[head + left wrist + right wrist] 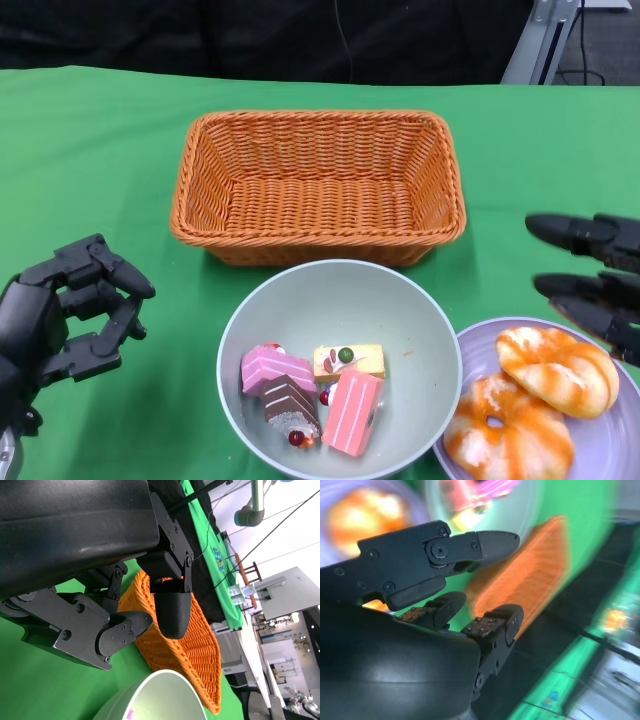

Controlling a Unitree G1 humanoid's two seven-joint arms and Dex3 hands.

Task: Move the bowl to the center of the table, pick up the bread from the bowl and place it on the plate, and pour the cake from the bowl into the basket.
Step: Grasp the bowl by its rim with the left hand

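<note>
Green cloth covers the table (90, 140), and near its middle the pale bowl (420, 330) is seen just in front of the wicker basket (318, 185), so the first step can be judged as done. Two glazed pieces of bread (558, 368) are found on the purple plate (625, 445) at the bowl's right, one toward the plate's far side and one nearer the camera, and no bread is visible in the bowl, so the second step also appears complete. Several small cake pieces (312, 395), pink, yellow and brown, are still gathered in the bottom of the bowl, while nothing is seen inside the basket; the pouring is therefore judged as the part left. The left hand (70, 310) is held above the cloth to the left of the bowl, apart from it, its fingers loosely curled with nothing between them. The right hand (590, 275) is seen just beyond the plate, fingers extended and spread toward the bowl, and nothing is grasped by it; its wrist view is blurred.
</note>
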